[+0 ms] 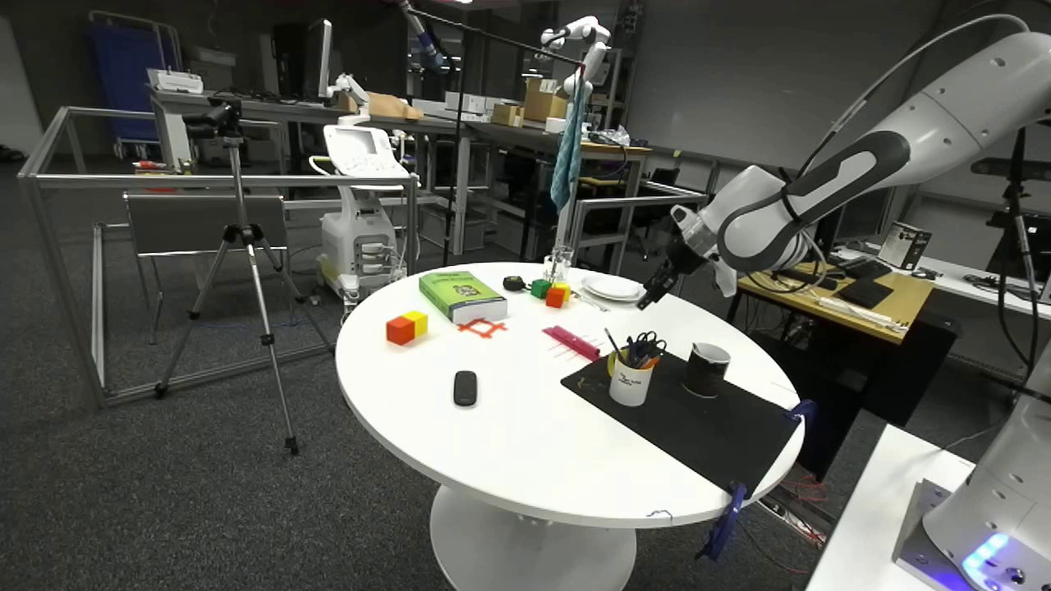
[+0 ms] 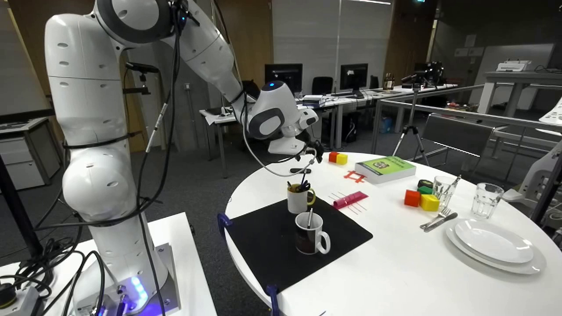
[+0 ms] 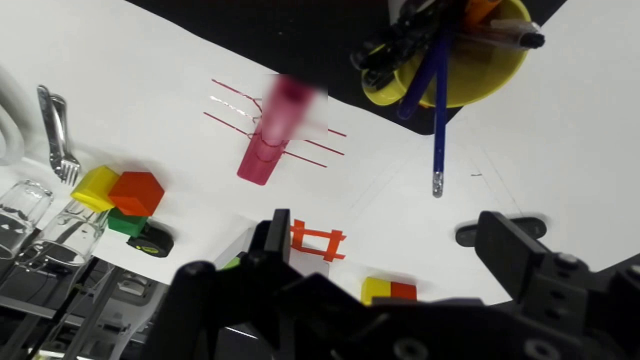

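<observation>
I'm hovering my claw (image 3: 384,225) over the rd. white table (image 1: 509,447), fingers (image 3: 500,250) spread wide, w/ tabletop showing btwn them. Closest to me, a white pen mug (image 2: 297,202), yellow inside, is standing upright nr the edge of a black mat (image 2: 268,245), below my claw & apart from it; it's holding scissors (image 1: 653,339), pens (image 3: 419,92) etc., and a blue pencil (image 3: 439,130) is leaning out past its rim, eraser end up. On the same mat a dark mug (image 2: 305,241) w/ white handle is standing upright, a pen-like item (image 2: 310,218) sticking up in it. 2 blue clamps (image 1: 726,525) are sitting at the mat's corners on the table edge. Just off the mat a pink roll (image 3: 256,165) is lying flat, thin sticks (image 3: 315,163) poking out both sides; part is showing blurred in wrist view. A black oblong gadget (image 1: 465,388) is lying on the tabletop, well apart from the roll. Farther on, orange-red tape (image 3: 334,245) is forming a sq. beside a thick green book (image 2: 380,166); a red block (image 1: 401,331) & a yellow block (image 1: 421,323) are touching nearby. Elsewhere, a 2nd red block (image 3: 137,194), 2nd yellow block (image 3: 95,187), green block (image 3: 125,222) & black tape measure (image 3: 150,241) are clustering by 2 glasses (image 2: 487,199); fork (image 3: 70,167) & knife (image 3: 49,120) are lying btwn that bunch & stacked white plates (image 2: 496,241). Beyond the table a tripod (image 1: 245,236) is standing by a metal rail (image 1: 328,178).
</observation>
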`<state>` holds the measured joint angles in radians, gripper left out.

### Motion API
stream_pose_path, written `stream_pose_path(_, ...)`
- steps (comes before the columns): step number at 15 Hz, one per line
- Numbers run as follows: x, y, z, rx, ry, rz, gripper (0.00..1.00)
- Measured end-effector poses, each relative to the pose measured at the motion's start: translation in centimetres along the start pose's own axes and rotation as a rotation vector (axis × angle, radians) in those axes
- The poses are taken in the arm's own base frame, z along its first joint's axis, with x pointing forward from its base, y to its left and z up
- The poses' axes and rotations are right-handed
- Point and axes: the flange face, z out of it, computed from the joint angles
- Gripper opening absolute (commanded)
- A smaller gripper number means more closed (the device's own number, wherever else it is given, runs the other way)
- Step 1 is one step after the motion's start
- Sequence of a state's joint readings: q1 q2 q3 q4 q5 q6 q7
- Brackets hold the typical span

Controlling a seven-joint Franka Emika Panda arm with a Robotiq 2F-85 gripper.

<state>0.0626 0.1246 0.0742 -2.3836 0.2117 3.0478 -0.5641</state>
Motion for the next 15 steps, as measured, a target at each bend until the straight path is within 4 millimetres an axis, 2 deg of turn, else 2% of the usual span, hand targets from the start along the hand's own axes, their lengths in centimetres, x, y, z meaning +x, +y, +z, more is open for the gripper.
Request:
stream_pose_path(8,-2.3,5.8,-1.8,-0.074,-0.069,0.019,1.0)
stream_pose_path(15,-4.0,6.9,-2.1,-0.096,-0.167,-0.073,1.0)
